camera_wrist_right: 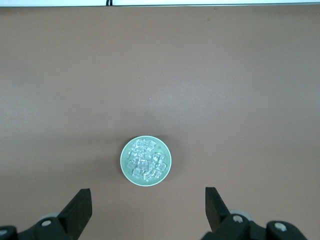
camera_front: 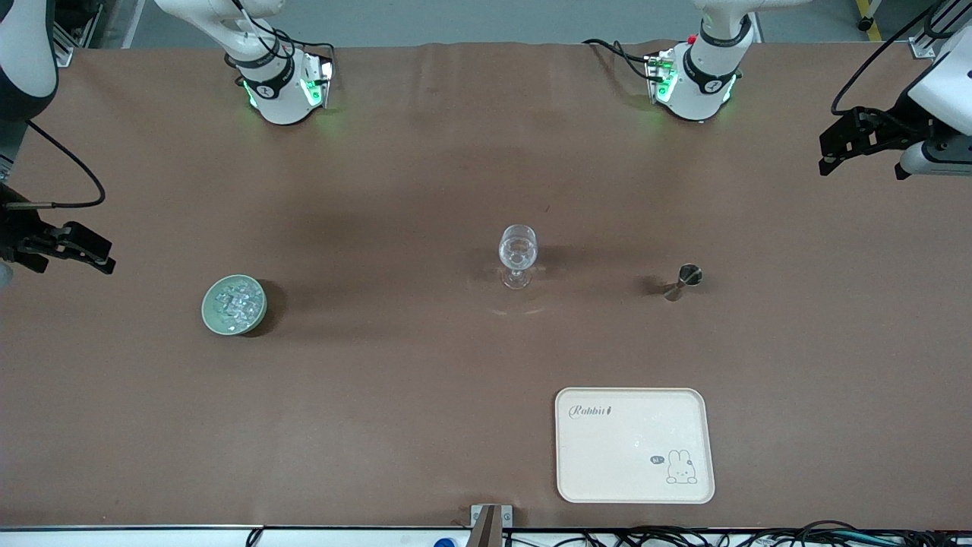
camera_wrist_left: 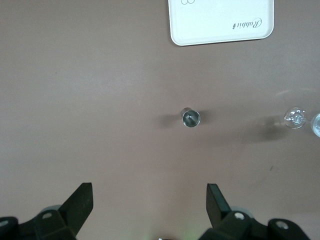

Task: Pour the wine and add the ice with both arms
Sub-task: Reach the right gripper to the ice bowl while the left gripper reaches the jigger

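Note:
A clear stemmed glass [camera_front: 517, 254] stands at the table's middle. A small steel jigger [camera_front: 683, 280] stands beside it toward the left arm's end; it also shows in the left wrist view [camera_wrist_left: 190, 118]. A pale green bowl [camera_front: 234, 305] holds the ice [camera_front: 236, 301], several small clear cubes; the right wrist view shows the bowl [camera_wrist_right: 145, 160] too. My left gripper [camera_front: 834, 156] is open and empty, high over the table's edge at the left arm's end. My right gripper [camera_front: 87, 254] is open and empty, high over the right arm's end.
A cream tray [camera_front: 635, 444] with a rabbit drawing lies nearer to the front camera than the jigger; part of it shows in the left wrist view [camera_wrist_left: 220, 22]. The brown table cover spreads wide between the things.

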`<control>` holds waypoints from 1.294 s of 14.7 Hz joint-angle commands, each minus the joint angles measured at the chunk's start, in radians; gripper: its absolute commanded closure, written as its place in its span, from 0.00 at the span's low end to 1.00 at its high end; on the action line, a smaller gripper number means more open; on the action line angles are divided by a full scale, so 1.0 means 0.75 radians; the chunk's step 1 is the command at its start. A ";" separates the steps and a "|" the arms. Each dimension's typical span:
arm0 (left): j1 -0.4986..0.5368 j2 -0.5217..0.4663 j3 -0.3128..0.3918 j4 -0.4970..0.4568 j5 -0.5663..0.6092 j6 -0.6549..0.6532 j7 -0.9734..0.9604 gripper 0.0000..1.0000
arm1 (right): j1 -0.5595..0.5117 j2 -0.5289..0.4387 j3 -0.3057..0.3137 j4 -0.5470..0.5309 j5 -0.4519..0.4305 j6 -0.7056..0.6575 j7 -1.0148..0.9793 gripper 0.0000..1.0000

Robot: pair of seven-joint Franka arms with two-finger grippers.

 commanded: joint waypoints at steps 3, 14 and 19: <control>0.007 0.015 -0.004 0.025 -0.002 -0.009 0.002 0.00 | -0.003 -0.008 0.008 -0.026 -0.011 -0.034 0.013 0.00; 0.007 0.329 -0.002 0.045 0.020 0.091 -0.039 0.00 | -0.005 -0.014 0.008 -0.069 -0.002 -0.022 0.011 0.00; 0.029 0.450 -0.004 0.025 0.008 0.140 -0.276 0.00 | 0.003 -0.034 0.010 -0.089 -0.002 -0.034 0.015 0.00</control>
